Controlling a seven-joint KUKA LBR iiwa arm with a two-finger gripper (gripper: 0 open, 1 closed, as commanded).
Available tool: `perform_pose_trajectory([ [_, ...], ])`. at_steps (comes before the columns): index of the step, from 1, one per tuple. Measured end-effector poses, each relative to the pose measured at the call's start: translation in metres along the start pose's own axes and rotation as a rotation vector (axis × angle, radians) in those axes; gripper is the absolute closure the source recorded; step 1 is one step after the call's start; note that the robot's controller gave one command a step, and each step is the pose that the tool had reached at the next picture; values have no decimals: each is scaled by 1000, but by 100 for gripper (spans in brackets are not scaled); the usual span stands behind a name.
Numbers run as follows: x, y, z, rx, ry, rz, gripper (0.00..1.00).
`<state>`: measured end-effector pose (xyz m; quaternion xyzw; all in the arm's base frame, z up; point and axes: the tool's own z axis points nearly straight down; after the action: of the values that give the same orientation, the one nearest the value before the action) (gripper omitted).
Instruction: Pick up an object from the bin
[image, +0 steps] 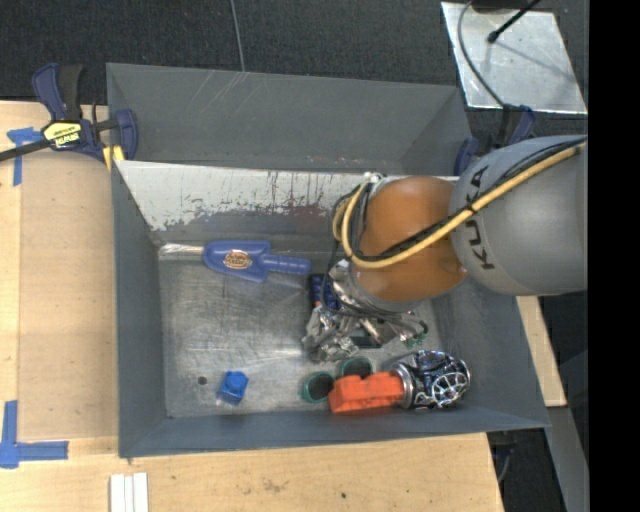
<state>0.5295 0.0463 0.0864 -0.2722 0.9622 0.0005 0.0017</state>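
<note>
Grey bin (140, 330): tool (345, 328) noted right of centre, grip state not discernible; orange block (362, 393) just beside it, laid lengthwise left-right.

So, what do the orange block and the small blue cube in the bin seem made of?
The orange block: probably plastic or foam, matte, with flat even colour and no glare. The small blue cube: likely plastic, smooth, with uniform saturated colour. Neither is certain.

In bin (135, 320): cube (233, 387) left of block (365, 392)
</note>
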Motion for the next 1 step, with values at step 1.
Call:
perform_pose_trajectory([
  [1,7,-5,-32,-3,5,99,100],
])
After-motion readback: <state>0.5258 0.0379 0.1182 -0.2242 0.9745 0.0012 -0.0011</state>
